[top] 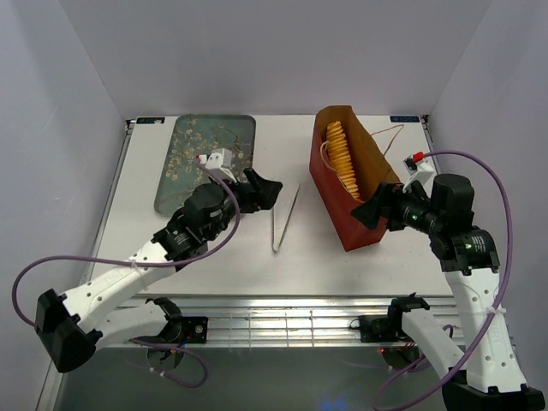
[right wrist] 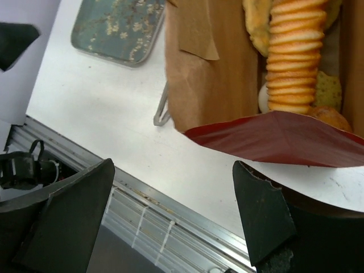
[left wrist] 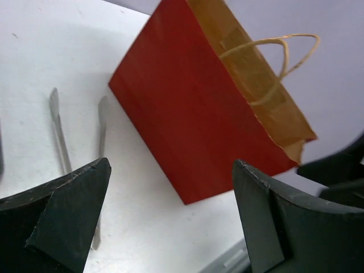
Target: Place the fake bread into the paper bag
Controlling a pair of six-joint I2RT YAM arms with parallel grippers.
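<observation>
The red paper bag (top: pixel 332 184) stands on the table right of centre, brown inside, its mouth open upward. It also shows in the left wrist view (left wrist: pixel 187 119) and the right wrist view (right wrist: pixel 273 139). The long ridged loaf (top: pixel 342 157) lies inside it, also seen in the right wrist view (right wrist: pixel 294 57), with other golden bread pieces (right wrist: pixel 327 116) beside it. My left gripper (top: pixel 264 190) is open and empty, left of the bag near the tray's right edge. My right gripper (top: pixel 372 210) is open and empty at the bag's near right end.
A blue-green floral tray (top: pixel 184 163) lies at the back left with no bread on it. Metal tongs (top: pixel 285 218) lie between the tray and the bag. The table's front aluminium rail (top: pixel 282 312) runs along the near edge.
</observation>
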